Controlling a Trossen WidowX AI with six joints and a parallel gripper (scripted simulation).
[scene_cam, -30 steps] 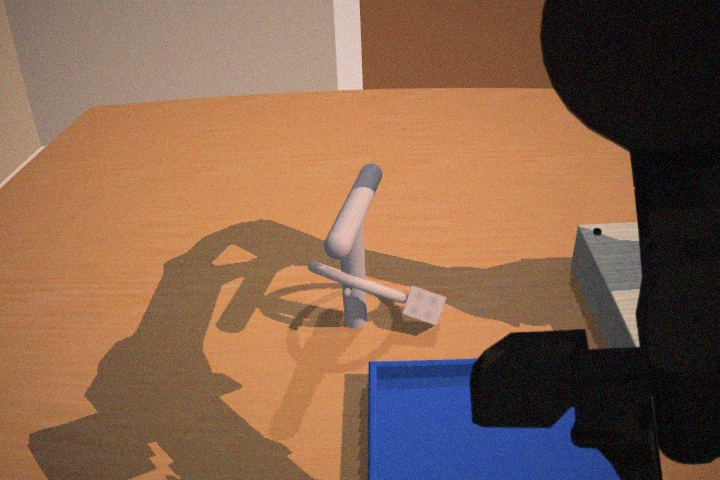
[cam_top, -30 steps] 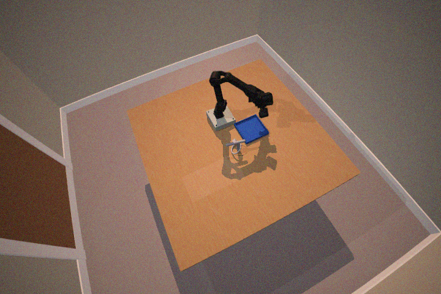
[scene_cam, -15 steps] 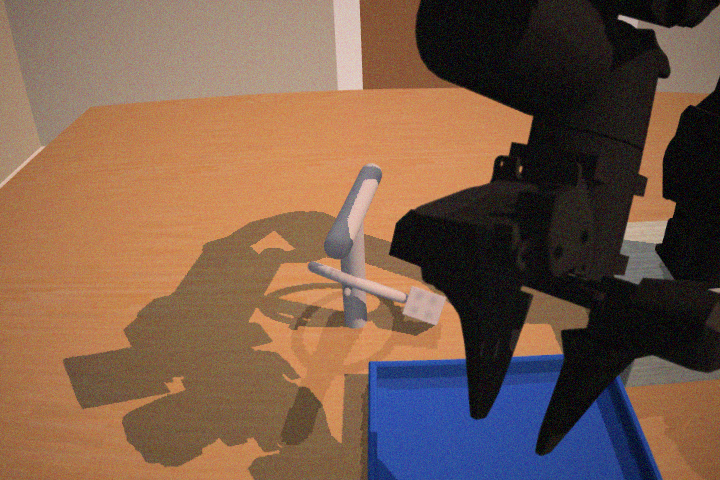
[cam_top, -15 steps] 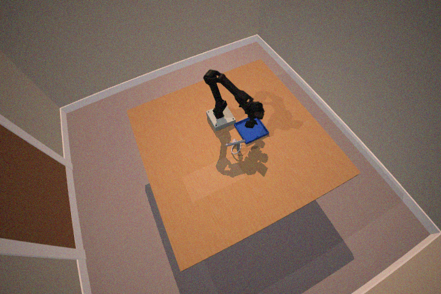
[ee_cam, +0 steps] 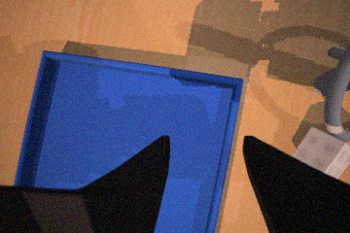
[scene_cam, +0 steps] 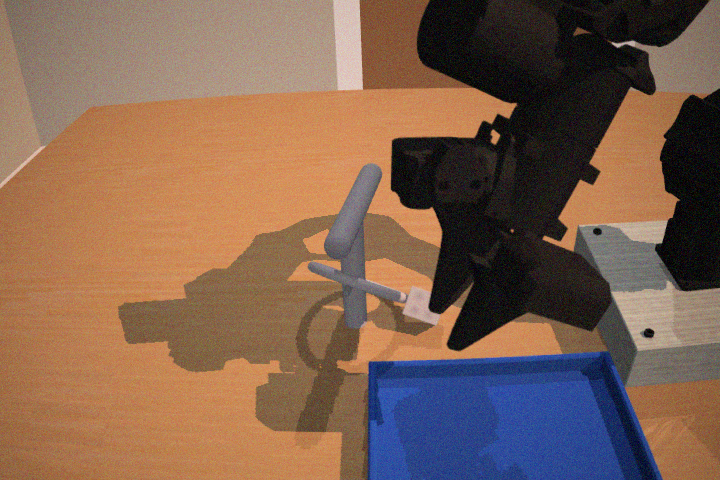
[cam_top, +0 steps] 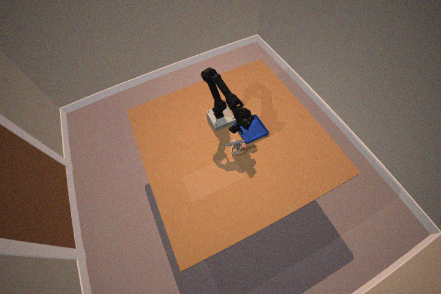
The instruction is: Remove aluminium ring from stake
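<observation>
Currently, pincer [cam_top: 239, 131] [scene_cam: 443, 331] [ee_cam: 205, 143] partly open, grasping nothing; fingertips near ring's tab [scene_cam: 421, 305] [ee_cam: 319, 150], blue tray [cam_top: 255, 130] [scene_cam: 491, 359] [ee_cam: 233, 116] below.

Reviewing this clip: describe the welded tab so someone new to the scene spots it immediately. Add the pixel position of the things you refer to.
Find the blue tray [cam_top: 261, 122] [scene_cam: 488, 358] [ee_cam: 33, 118], then the grey T-shaped stake [scene_cam: 354, 305] beside it. A thin ring [scene_cam: 375, 287] [ee_cam: 334, 104] tilts around the stake's post. The tab [scene_cam: 421, 306] [ee_cam: 314, 148] is the pale, flat-faced block on that ring; the ring and stake are rounded.

aluminium ring [cam_top: 231, 149] [scene_cam: 379, 288] [ee_cam: 332, 104] tilted around steel stake [cam_top: 230, 143] [scene_cam: 354, 300], under cross-bar; tray [cam_top: 255, 130] [scene_cam: 514, 430] [ee_cam: 129, 121] blue.
</observation>
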